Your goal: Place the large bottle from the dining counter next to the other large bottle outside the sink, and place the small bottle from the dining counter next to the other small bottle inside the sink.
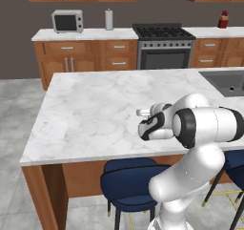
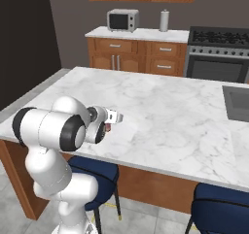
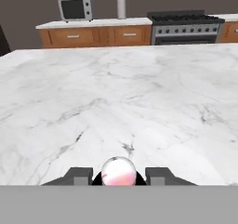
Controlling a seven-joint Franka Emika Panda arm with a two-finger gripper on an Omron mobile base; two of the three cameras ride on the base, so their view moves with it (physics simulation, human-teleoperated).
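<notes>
Gripper [image 3: 119, 175] closed around the small bottle [image 3: 119, 172], held at six o'clock above the dining counter [image 3: 116, 93].

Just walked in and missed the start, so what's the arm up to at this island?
The gripper is shut on the small bottle, whose pale top shows between its finger tips in the hand view. It holds it low over the near edge of the dining counter. The sink lies at the counter's far right end, some way from the hand. The bottle is not yet in the sink.
</notes>
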